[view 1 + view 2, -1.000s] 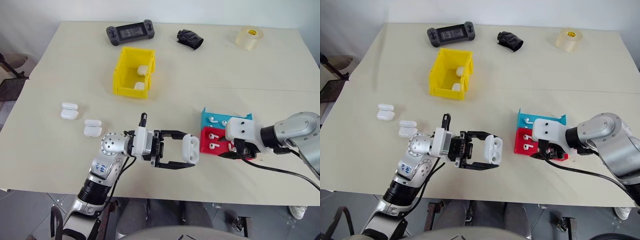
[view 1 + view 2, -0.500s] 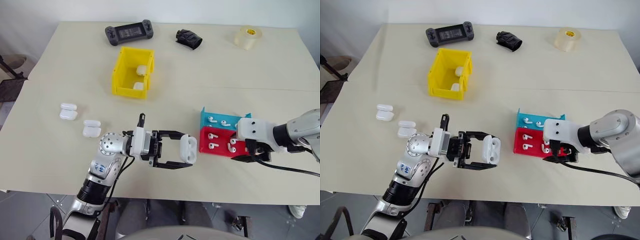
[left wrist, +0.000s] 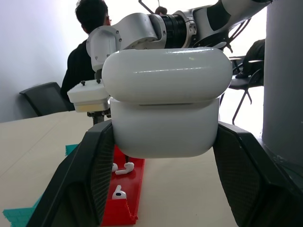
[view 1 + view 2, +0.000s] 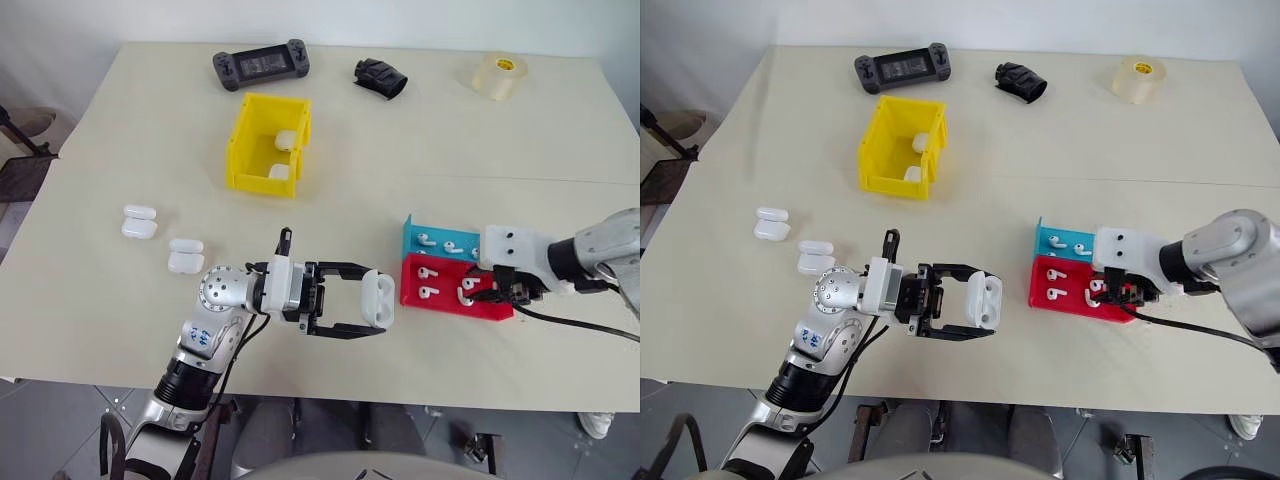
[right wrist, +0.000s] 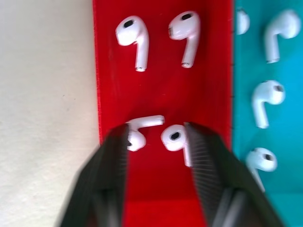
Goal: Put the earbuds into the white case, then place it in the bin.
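Matte cream counter (image 4: pixel 400 120), smooth and broad, carries everything. Farthest left lie two glossy white pebble-shaped cases with their lids open. Beyond them stands the bin (image 4: pixel 240 150), bright yellow hard plastic with tall walls, holding two more white cases (image 4: pixel 284 141). Behind it rests one dark grey game controller (image 4: pixel 259 66), long and flat.

Near the front edge the left tool (image 4: pixel 372 300) has its two black fingers pinched on the white case (image 4: pixel 378 296), rounded and shiny, lid open; the left wrist view shows the ribbed pads (image 3: pixel 102 165) pressed on both its sides.

Far back sit one crumpled black object (image 4: pixel 380 77) and one translucent tape roll (image 4: pixel 498 75).

At right, two shallow plastic trays touch: a blue tray (image 4: pixel 412 232) and a red tray (image 4: pixel 408 288). In the right wrist view four earbuds (image 5: pixel 133 37) with short stems lie in the red one and at least four in the blue. The right tool (image 5: pixel 156 156) hangs over the red tray, fingers spread around two earbuds (image 5: pixel 174 138), gripping neither.
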